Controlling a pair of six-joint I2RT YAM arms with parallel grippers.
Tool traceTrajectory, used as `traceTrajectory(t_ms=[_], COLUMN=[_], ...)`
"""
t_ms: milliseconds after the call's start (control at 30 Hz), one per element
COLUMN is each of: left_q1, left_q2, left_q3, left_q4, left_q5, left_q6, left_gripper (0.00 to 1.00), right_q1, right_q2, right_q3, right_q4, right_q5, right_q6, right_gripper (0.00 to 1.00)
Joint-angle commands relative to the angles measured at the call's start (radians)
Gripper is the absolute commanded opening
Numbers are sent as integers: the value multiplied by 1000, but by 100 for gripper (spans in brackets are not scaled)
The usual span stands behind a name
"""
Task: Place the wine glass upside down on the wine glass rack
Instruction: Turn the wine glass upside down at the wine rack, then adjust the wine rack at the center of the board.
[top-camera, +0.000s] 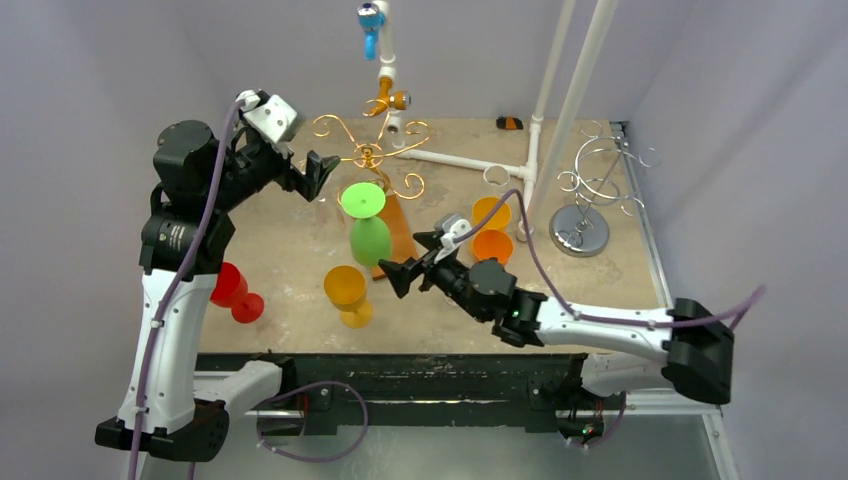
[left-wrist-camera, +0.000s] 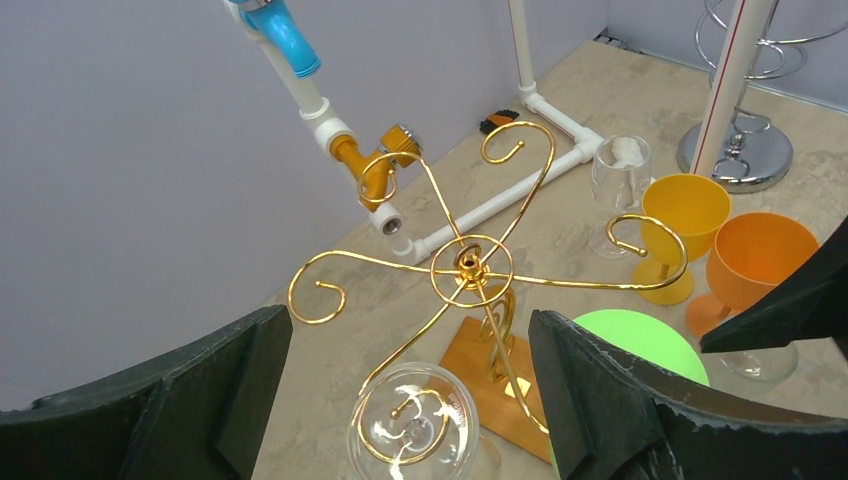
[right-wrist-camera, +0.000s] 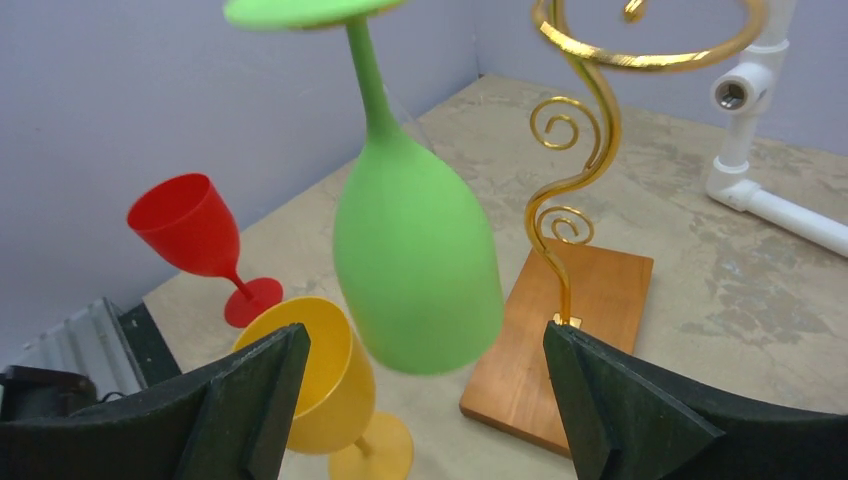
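Wine glass (right-wrist-camera: 415, 270), the green one, is seen hanging bowl-down from the gold rack (left-wrist-camera: 470, 265), just in front of the right gripper (top-camera: 403, 258), whose jaws are spread wide and hold nothing. The left gripper (top-camera: 315, 172) is likewise parted, empty, beside the rack top. A straight, level retreat is advised so the bowl is not knocked. How the foot is seated on the arm is cut off.

White-and-black arms (top-camera: 172, 345), purple cables (top-camera: 600, 320), black left gripper (top-camera: 312, 172) and right gripper (top-camera: 408, 258).
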Motion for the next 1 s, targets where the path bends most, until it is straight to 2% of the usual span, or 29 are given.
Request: traceTrajectory(t_ms=[0, 167, 267, 367, 467, 667, 833, 967], left_q1=[2, 2, 2, 2, 2, 2, 2, 2], left_q2=[-5, -5, -2, 0, 16, 92, 150, 177], left_q3=[-18, -34, -31, -22, -3, 75, 105, 111], left_q4=[20, 12, 6, -1, -22, -74, -117, -123], left_q5=[-19, -8, -7, -14, -34, -33, -18, -60], left_q6=[21, 26, 29, 22, 0, -81, -93, -81], left_gripper=[97, 97, 97, 97, 97, 97, 97, 97], right_q1=[5, 1, -34, -153, -254, -356, -406, -430], right_q2=[-185, -219, -130, -12, 64, 235, 313, 340], right_q3=[91, 414, 655, 864, 989, 1198, 1248, 1240], right_q4=[-397, -841, -1074, -1251, -1302, -1320, -1258, -1209], right_q5=[-4, 101, 160, 82, 18, -33, -57, -78], right_q6=[94, 157, 190, 222, 204, 159, 147, 147], right_gripper=[97, 93, 89, 84, 81, 75, 73, 71])
